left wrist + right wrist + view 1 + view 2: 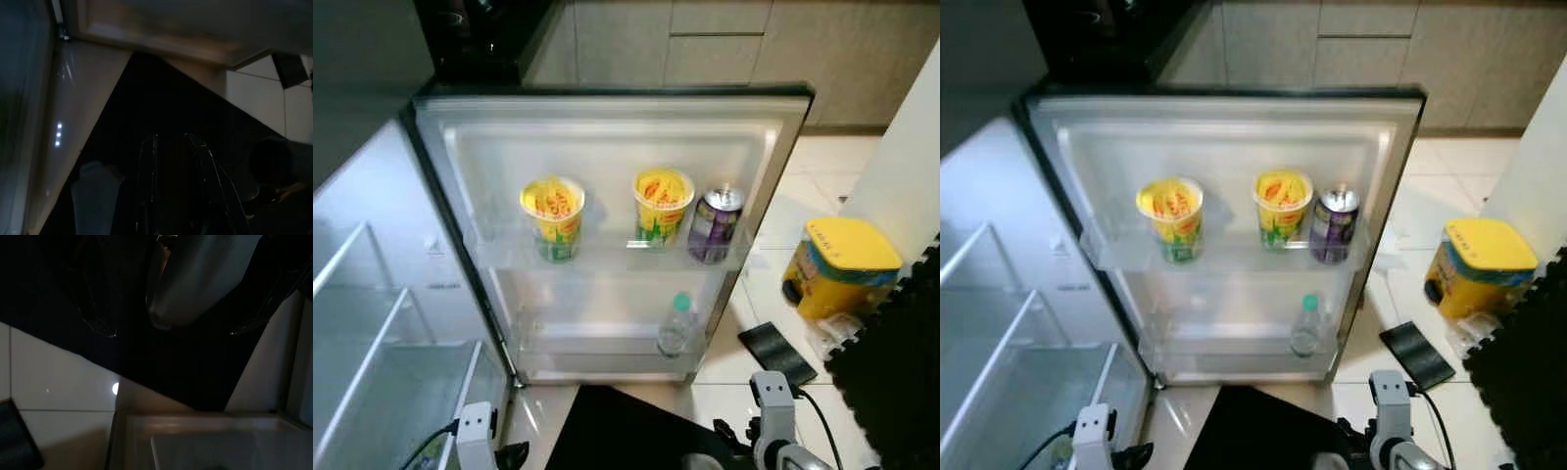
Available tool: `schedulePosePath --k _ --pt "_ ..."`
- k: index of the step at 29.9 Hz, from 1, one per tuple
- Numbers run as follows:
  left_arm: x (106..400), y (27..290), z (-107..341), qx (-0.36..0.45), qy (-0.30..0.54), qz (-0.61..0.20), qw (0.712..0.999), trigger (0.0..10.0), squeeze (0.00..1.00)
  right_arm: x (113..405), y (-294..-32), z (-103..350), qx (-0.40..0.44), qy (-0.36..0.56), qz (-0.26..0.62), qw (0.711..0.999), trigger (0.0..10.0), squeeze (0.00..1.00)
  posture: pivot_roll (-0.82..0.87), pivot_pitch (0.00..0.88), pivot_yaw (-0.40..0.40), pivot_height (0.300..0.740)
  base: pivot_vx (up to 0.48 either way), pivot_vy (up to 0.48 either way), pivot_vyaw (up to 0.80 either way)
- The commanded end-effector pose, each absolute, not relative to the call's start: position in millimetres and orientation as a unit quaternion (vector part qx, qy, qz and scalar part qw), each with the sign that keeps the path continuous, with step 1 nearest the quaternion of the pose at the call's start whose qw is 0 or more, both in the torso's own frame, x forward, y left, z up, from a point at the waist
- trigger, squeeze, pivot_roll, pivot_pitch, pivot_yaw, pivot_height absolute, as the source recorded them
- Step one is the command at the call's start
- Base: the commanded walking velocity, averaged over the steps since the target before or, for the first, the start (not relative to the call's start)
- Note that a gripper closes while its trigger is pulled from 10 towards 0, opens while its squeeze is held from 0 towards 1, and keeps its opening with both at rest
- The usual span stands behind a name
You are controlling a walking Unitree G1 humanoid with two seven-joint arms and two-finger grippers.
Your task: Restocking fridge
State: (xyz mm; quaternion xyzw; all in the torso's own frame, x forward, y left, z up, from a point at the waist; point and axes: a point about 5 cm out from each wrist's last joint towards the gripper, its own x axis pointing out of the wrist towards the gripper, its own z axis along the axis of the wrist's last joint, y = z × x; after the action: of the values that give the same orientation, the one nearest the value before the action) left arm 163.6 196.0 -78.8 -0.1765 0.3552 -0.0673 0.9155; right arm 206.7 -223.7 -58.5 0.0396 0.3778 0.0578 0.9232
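The purple can (714,224) is standing upright on the fridge door's upper shelf (607,257), just beside the right one of two yellow cups (662,204); it is probably light, stiff and slick (thin walls may dent), so taking it around mid-body seems wisest. Both arms are hanging low by the floor, well apart from it. Both the left gripper (176,181) and the right gripper (166,328) are standing open.
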Motion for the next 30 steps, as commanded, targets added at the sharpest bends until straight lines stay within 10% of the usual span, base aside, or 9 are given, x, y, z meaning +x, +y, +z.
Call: schedulePosePath --k 1,30 --pt "157.9 202.3 -80.9 -0.172 0.366 -0.055 0.913 10.0 0.0 204.0 -224.0 -60.2 0.041 0.382 0.055 0.922 10.0 0.0 -0.04 0.0 -0.024 0.669 0.0 0.0 0.0" --pt "153.2 202.7 -87.3 -0.143 0.406 -0.015 0.902 10.0 0.0 205.1 -225.7 -59.2 0.037 0.383 0.058 0.921 10.0 0.0 -0.04 0.0 -0.035 0.74 -0.215 0.0 0.0"
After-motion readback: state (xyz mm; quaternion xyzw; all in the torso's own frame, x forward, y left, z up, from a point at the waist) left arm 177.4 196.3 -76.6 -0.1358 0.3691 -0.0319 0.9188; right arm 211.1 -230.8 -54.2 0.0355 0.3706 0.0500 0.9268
